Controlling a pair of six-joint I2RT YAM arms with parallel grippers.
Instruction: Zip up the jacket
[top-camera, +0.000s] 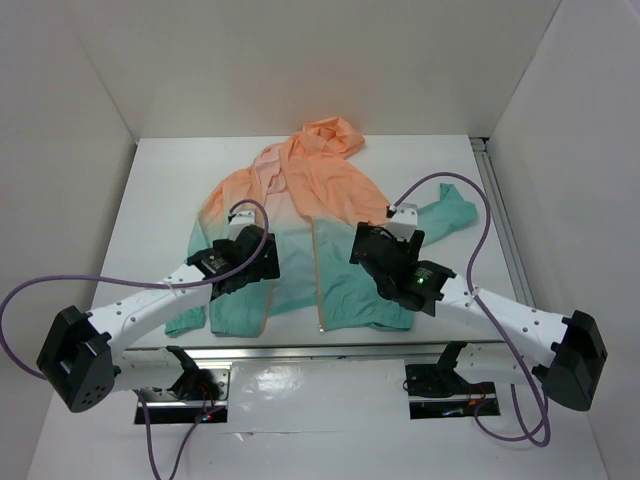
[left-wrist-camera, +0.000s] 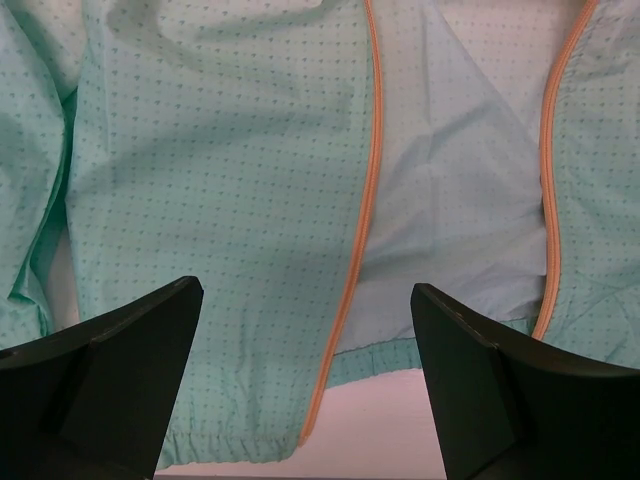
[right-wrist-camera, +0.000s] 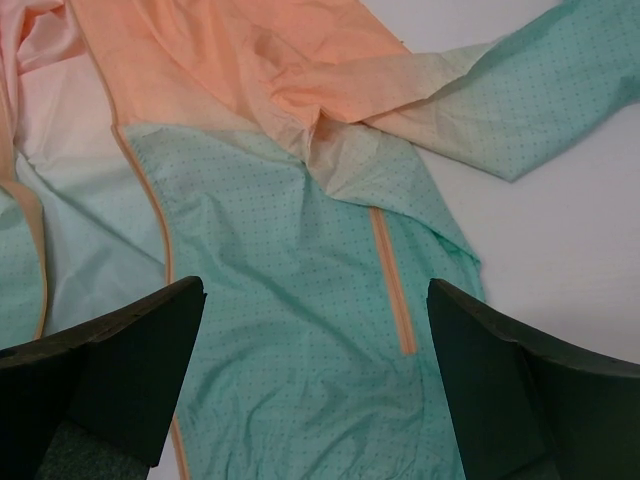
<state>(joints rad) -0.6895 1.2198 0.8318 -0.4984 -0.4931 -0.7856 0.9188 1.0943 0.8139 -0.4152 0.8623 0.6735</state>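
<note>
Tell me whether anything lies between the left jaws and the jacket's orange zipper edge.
Nothing visible does. The open left jaws hang above the thin teal-green dotted jacket, its orange zipper tape bare between them.

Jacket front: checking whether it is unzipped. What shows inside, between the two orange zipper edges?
The jacket lies open: its pale inner lining shows between the parted zipper tapes. The table beneath is covered, bare only below the hem.
</note>
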